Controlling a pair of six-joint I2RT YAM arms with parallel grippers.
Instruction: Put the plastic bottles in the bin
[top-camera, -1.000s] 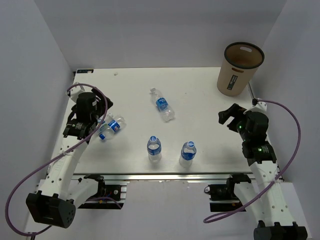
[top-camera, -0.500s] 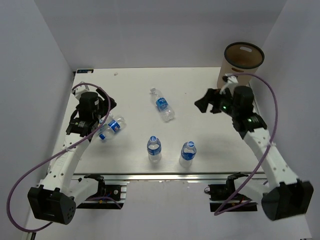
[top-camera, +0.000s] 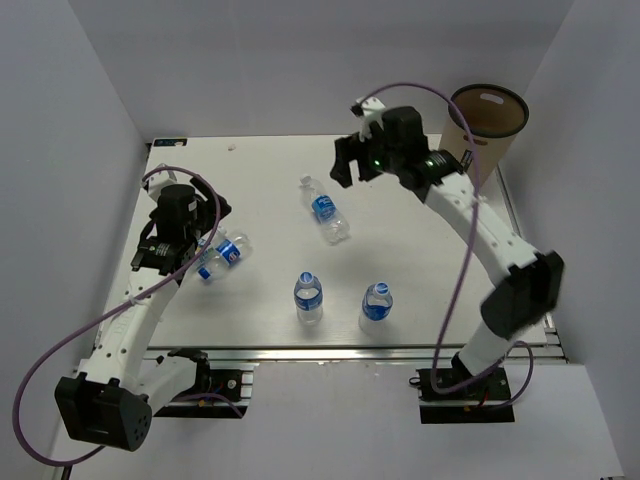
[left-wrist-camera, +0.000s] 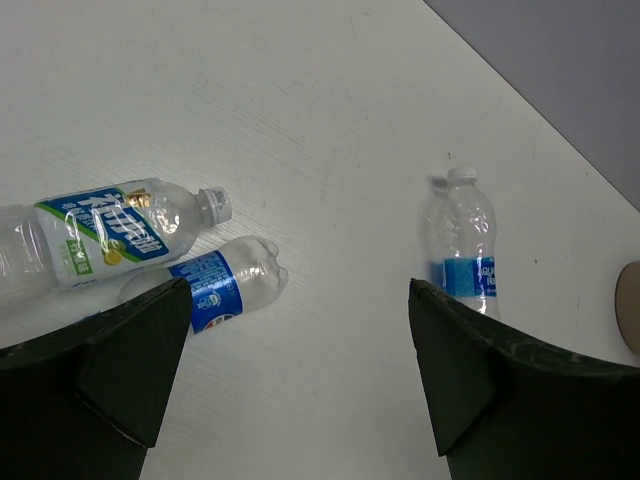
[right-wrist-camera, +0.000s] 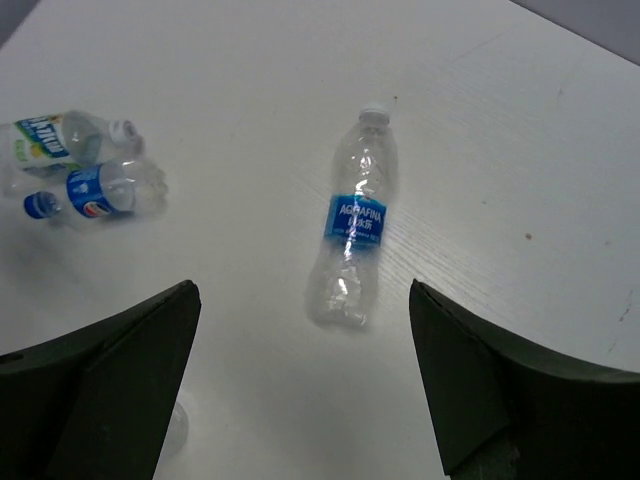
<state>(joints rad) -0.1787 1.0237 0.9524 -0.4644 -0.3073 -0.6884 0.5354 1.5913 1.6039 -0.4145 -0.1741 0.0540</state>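
Observation:
A clear bottle with a blue label (top-camera: 324, 210) lies in the middle of the table; it also shows in the right wrist view (right-wrist-camera: 355, 225) and the left wrist view (left-wrist-camera: 462, 255). Two bottles (top-camera: 308, 297) (top-camera: 375, 305) stand near the front edge. At the left lie a blue-label bottle (left-wrist-camera: 215, 285) and a green-and-blue-label bottle (left-wrist-camera: 100, 225), side by side (top-camera: 220, 254). The tan bin (top-camera: 478, 138) stands at the far right corner. My left gripper (top-camera: 195, 240) (left-wrist-camera: 300, 400) is open and empty beside the left pair. My right gripper (top-camera: 345, 165) (right-wrist-camera: 300, 390) is open and empty, above the table just beyond the middle bottle.
White walls close the table (top-camera: 400, 250) on the left, back and right. The right arm stretches across the table's right half from its base to the far middle, passing close to the bin. The bin's edge shows in the left wrist view (left-wrist-camera: 630, 320).
The right arm has swung from the near right edge up and left to the far middle, over the lying bottle. The left arm has barely shifted. No bottle has moved.

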